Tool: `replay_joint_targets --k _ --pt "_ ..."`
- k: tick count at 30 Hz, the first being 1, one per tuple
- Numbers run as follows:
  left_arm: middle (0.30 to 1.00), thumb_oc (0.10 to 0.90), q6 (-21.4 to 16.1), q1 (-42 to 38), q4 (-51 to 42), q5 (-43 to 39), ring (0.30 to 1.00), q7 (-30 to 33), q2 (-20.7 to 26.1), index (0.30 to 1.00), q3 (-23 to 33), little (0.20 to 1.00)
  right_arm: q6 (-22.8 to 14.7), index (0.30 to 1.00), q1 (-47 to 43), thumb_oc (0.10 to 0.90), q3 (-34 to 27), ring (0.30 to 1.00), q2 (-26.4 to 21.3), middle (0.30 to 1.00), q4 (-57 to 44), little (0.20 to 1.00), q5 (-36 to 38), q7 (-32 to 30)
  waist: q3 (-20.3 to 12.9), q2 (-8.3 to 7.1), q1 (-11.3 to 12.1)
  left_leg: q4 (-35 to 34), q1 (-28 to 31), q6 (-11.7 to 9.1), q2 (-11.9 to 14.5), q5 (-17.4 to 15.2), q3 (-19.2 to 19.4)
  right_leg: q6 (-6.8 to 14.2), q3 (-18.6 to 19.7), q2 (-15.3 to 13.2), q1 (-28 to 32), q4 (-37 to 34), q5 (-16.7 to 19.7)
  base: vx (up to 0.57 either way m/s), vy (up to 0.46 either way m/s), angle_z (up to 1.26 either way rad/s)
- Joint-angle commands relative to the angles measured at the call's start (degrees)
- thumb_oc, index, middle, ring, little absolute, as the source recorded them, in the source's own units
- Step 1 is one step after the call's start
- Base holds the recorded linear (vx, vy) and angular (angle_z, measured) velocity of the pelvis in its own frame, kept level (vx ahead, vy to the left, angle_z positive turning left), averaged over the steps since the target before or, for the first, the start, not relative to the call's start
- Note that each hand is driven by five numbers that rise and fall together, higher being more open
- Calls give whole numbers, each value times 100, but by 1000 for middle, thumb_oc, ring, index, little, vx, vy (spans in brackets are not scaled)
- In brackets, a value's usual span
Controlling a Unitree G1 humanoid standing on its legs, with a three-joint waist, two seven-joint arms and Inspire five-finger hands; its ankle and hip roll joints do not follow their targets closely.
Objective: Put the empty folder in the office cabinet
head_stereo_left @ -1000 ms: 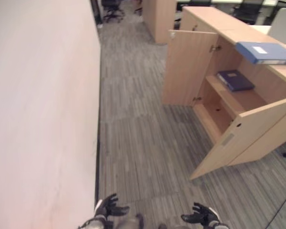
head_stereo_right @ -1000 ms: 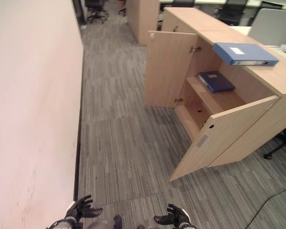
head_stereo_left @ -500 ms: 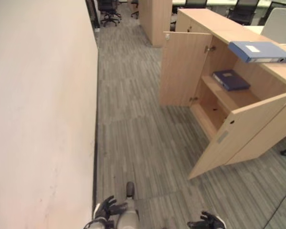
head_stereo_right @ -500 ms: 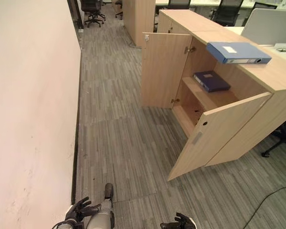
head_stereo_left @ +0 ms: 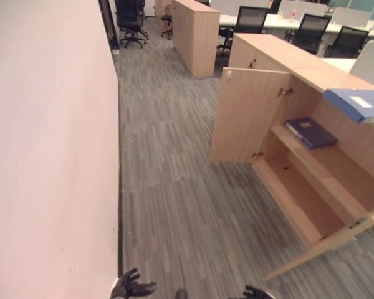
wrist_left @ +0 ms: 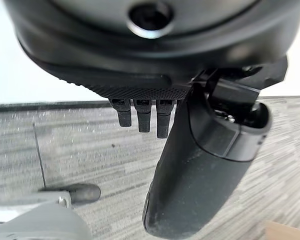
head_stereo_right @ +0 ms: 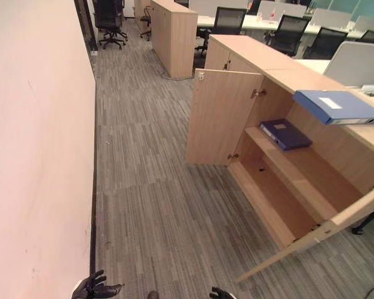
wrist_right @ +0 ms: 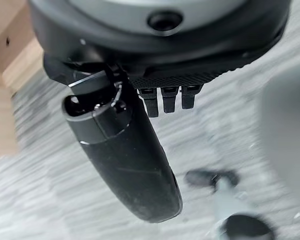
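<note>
A light blue folder (head_stereo_right: pixel 336 106) lies flat on top of the wooden office cabinet (head_stereo_right: pixel 280 62). A dark blue folder (head_stereo_right: pixel 285 134) lies on the upper shelf inside the cabinet, whose two doors stand open. My left hand (head_stereo_left: pixel 129 288) shows low at the picture's edge, far from the cabinet, fingers spread and holding nothing. My right hand (head_stereo_left: pixel 255 293) just peeks in beside it. In the left wrist view the thumb (wrist_left: pixel 200 170) and fingers (wrist_left: pixel 142 117) are straight above the carpet. The right wrist view has the thumb (wrist_right: pixel 125 160) straight too, with nothing held.
A pale wall (head_stereo_left: pixel 43 156) runs along the left. The cabinet's far door (head_stereo_left: pixel 246 115) and near door (head_stereo_left: pixel 336 240) swing out over the grey carpet (head_stereo_left: pixel 174 205). Another cabinet (head_stereo_left: pixel 196 34) and office chairs (head_stereo_left: pixel 131 15) stand at the back.
The camera has moved: the cabinet looks nearer and shifted right, its inside more exposed. Both hands now sit lower at the bottom edge, still holding nothing.
</note>
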Motion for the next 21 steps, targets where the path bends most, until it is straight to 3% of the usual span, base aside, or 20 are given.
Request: replay_joint_targets --k 1,2,5,6,7,8,9,12,13,16,20,21 --pt "900 800 -217 -220 -445 132 900 82 25 900 6 900 -151 900 -266 800 90 900 -276 900 -517 900 -265 -7 397 205 179 -300 -422 -498 530 532 -174 -71 -757 191 396 -275 2933 234 328 -13" --pt "900 800 -206 -271 -467 120 900 81 19 900 -20 900 -146 900 -302 800 132 900 -272 900 -575 900 -310 -4 461 302 138 -318 -284 -421 502 437 -202 -88 -1001 149 230 93 2952 249 330 -7" --pt "900 800 -179 -305 -549 197 900 55 -38 900 -102 900 -164 900 -284 800 273 900 -257 900 -718 900 -374 25 643 506 -187 -291 201 -267 327 128 -510 -294 -760 1116 -376 834 1943 271 246 38" --pt "900 800 -178 -306 -550 197 900 55 -41 900 -101 900 -163 900 -285 800 275 900 -260 900 -719 900 -374 24 636 521 -183 -289 190 -272 344 133 -510 -299 -759 1132 -386 824 1959 324 196 75" --pt "900 800 -165 -297 -571 278 900 36 -68 900 -143 900 -157 900 -314 800 303 900 -289 900 -728 900 -433 11 777 649 -349 -300 590 -264 312 9 -647 -245 -1069 1324 -879 882 1523 205 113 51" --pt "900 800 -165 -297 -571 279 900 36 -67 900 -142 900 -157 900 -315 800 304 900 -288 900 -728 900 -433 11 786 643 -359 -301 598 -263 303 9 -655 -244 -1076 1315 -871 890 1514 390 123 32" --pt "900 800 -152 -271 -554 380 900 25 -68 900 -204 900 -153 900 -321 800 333 900 -324 900 -753 900 -480 -13 801 695 -393 -354 819 -324 364 -62 -692 -514 -1585 1029 -993 352 1110 253 16 37" --pt "900 800 -146 -210 -505 450 900 -2 -89 900 -261 900 -150 900 -374 800 355 900 -367 900 -726 900 -427 -27 805 710 -499 -415 1133 -353 345 -198 -1006 -772 -1536 1168 -1246 -457 860 388 -28 17" --pt "900 800 -138 -164 -431 496 900 6 -97 900 -240 900 -154 900 -402 800 320 900 -414 900 -692 900 -322 -46 832 663 -600 -468 1383 -352 260 -332 -1236 -777 -1198 1293 -1501 -1150 1108 470 -80 8" --pt "900 800 -130 -159 -338 532 900 19 -113 900 -205 900 -142 900 -436 800 193 900 -442 900 -578 900 -231 -91 845 642 -688 -504 1595 -385 210 -472 -1381 -698 -1169 1138 -1770 -1807 1461 286 -59 26" --pt "900 800 -120 -107 -178 653 900 19 -150 900 -137 900 -135 900 -408 800 -95 900 -500 900 -382 900 -154 -146 859 779 -898 -504 2176 -478 315 -930 -1635 -503 -1836 641 -2284 -2509 1977 407 -111 45" --pt "900 800 -121 -107 -177 654 900 19 -152 900 -138 900 -136 900 -407 800 -95 900 -502 900 -382 900 -154 -146 863 792 -902 -504 2186 -478 328 -938 -1638 -501 -1845 651 -2271 -2512 1974 388 -112 20"
